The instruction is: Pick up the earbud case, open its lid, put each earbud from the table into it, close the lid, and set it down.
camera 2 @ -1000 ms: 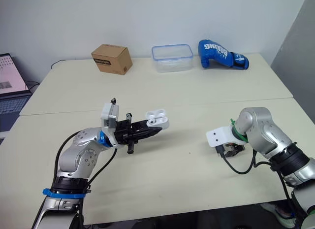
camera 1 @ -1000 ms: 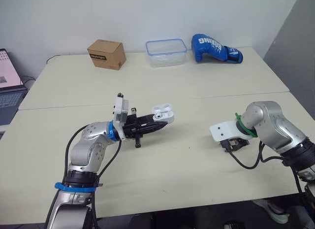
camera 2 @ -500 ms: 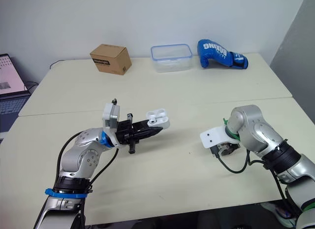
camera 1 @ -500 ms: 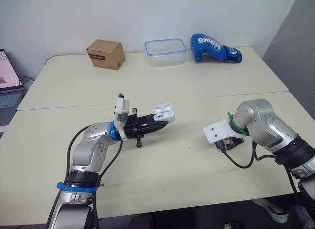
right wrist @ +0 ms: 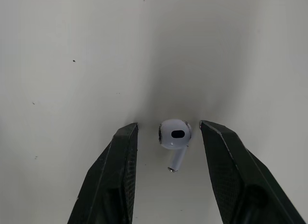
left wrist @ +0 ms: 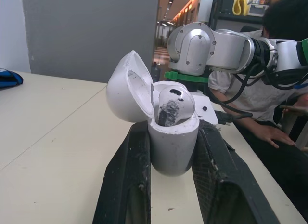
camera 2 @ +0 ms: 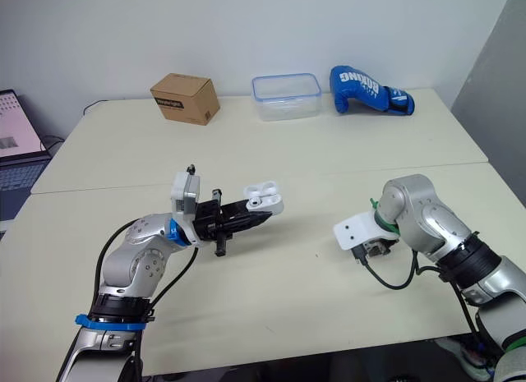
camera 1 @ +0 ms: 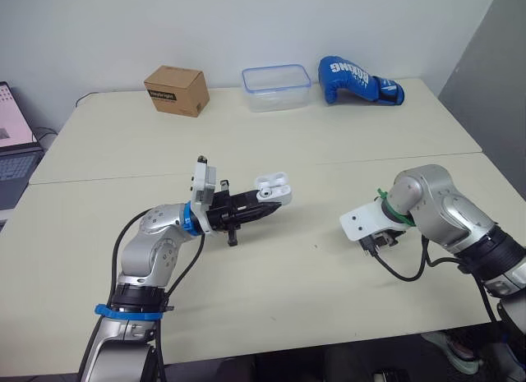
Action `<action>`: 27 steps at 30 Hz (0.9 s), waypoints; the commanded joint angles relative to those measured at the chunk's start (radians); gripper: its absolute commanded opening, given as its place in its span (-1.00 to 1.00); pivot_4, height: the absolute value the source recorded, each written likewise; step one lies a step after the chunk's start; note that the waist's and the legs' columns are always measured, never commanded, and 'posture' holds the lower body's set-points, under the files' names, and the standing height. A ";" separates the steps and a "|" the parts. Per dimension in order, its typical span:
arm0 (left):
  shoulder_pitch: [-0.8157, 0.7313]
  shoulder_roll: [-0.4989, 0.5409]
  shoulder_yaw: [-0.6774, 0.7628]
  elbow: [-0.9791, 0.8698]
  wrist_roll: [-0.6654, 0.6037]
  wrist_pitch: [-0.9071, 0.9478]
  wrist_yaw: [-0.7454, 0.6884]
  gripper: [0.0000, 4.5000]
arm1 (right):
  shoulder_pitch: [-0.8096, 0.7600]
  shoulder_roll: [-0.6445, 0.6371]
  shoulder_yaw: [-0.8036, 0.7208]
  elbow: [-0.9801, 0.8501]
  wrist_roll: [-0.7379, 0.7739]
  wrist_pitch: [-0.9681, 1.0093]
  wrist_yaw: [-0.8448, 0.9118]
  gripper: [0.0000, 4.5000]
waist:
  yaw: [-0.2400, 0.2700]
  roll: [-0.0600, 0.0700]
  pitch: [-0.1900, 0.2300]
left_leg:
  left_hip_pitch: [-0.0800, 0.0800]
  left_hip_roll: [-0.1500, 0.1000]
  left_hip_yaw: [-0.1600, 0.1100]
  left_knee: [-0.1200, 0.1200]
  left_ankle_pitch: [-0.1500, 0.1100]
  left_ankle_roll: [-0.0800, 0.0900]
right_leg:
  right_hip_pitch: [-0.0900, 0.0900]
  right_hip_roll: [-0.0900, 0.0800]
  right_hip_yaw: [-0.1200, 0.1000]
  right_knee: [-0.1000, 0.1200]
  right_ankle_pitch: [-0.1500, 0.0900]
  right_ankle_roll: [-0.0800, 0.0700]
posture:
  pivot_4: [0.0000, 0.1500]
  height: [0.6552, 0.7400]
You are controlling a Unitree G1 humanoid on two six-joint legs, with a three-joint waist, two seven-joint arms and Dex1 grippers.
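My left gripper (camera 1: 269, 203) is shut on the white earbud case (camera 1: 273, 187), holding it above the middle of the table. The case (left wrist: 172, 142) stands upright between the black fingers (left wrist: 126, 185) with its lid (left wrist: 129, 94) swung open and one earbud (left wrist: 172, 101) seated inside. My right gripper (camera 1: 380, 244) points down at the table on the right. Seen through the right wrist camera, that gripper (right wrist: 169, 129) is open, and a white earbud (right wrist: 174, 137) lies on the table between its fingers, touching neither.
Along the far edge stand a cardboard box (camera 1: 177, 89), a clear plastic container (camera 1: 277, 86) and a blue boxing glove (camera 1: 359, 80). A laptop (camera 1: 12, 144) sits off the left side. A person (left wrist: 269, 103) sits behind my right arm.
My right gripper has shifted a little to the left, staying low over the table. The left gripper and the open case have held still.
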 commanded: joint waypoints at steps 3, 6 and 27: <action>-0.014 -0.001 0.003 -0.020 -0.004 -0.020 0.003 -0.67 | -0.028 -0.002 0.008 -0.012 -0.034 -0.019 0.057 -0.07 | 0.000 0.000 0.000 | 0.000 0.000 0.000 0.000 0.000 0.000 | 0.000 0.000 0.000 0.000 0.000 0.000 | 1.00 0.78; -0.012 -0.001 0.003 -0.022 -0.004 -0.019 0.004 -0.67 | -0.029 -0.004 0.011 -0.015 -0.040 -0.023 0.063 -0.07 | 0.000 0.000 0.000 | 0.000 0.000 0.000 0.000 0.000 0.000 | 0.000 0.000 0.000 0.000 0.000 0.000 | 1.00 0.78; -0.008 0.000 0.002 -0.021 -0.003 -0.019 0.006 -0.67 | -0.027 -0.016 0.049 -0.052 -0.028 0.009 0.066 -0.07 | 0.000 0.000 0.000 | 0.000 0.000 0.000 0.000 0.000 0.000 | 0.000 0.000 0.000 0.000 0.000 0.000 | 1.00 0.78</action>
